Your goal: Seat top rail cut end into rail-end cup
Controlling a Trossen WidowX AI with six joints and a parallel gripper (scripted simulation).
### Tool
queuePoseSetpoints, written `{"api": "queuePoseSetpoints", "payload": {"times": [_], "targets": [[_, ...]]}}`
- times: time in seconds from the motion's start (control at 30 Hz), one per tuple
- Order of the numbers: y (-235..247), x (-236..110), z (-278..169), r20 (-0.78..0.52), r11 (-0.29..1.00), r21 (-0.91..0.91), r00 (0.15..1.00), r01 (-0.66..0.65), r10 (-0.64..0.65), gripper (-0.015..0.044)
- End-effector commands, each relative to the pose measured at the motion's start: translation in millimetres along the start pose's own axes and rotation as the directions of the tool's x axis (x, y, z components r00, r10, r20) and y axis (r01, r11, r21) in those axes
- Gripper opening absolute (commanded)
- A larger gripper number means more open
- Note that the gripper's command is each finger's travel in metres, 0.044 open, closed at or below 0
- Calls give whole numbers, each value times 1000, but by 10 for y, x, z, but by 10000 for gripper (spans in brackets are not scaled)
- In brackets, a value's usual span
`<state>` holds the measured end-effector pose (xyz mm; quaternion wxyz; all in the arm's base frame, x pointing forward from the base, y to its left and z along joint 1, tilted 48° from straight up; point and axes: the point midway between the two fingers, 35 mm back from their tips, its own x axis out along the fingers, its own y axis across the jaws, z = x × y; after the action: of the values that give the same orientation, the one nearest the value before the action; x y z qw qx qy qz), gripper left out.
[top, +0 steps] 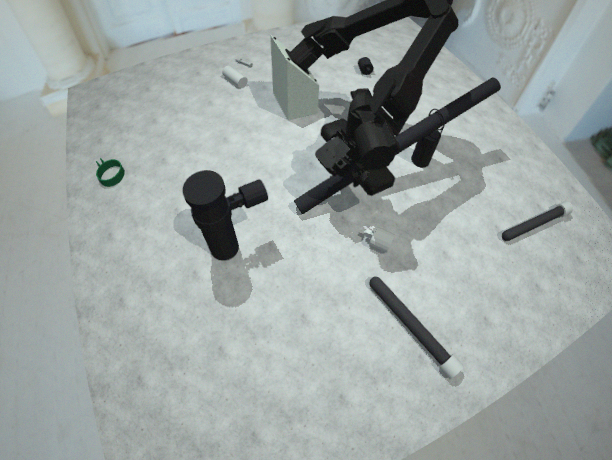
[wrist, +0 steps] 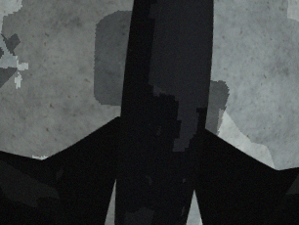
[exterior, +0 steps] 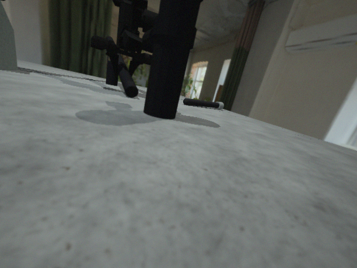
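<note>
The big dark post (top: pixel 212 215) (exterior: pixel 169 58) stands upright on the table at the left. Its rail-end cup (top: pixel 253 193) hangs on the brace band near the post cap and opens to the right. The long dark top rail (top: pixel 450 110) (exterior: pixel 126 78) (wrist: pixel 165 93) runs slantwise through the loop cap on a short post (top: pixel 425 148). Its cut end (top: pixel 302 204) rests on the table a short way right of the cup, apart from it. My gripper (top: pixel 361 173) is shut on the rail near that end. In the wrist view the rail fills the middle between the two fingers.
Two loose dark rods with white tips lie on the table, one at the front (top: pixel 410 320) and one at the right (top: pixel 535 222) (exterior: pixel 202 103). A green ring (top: pixel 110 173) lies far left. A grey-green wedge block (top: pixel 292 82), a white cylinder (top: pixel 234 77) and a small white part (top: pixel 369 233) also lie there.
</note>
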<state>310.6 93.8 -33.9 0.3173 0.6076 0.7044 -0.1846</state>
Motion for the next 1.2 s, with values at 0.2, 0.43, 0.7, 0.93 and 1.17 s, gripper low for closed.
{"api": "queuePoseSetpoints", "payload": {"times": [0.2, 0.43, 0.7, 0.93, 1.17], "targets": [[42, -234, 154, 95, 1000, -9, 995, -5, 6, 0], [50, -695, 457, 300, 1000, -19, 954, 4, 2, 0], [47, -744, 485, 319, 1000, -18, 948, 6, 0, 0], [42, -728, 479, 314, 1000, -16, 950, 8, -2, 0], [25, -679, 462, 297, 1000, -9, 955, 13, -10, 0]]}}
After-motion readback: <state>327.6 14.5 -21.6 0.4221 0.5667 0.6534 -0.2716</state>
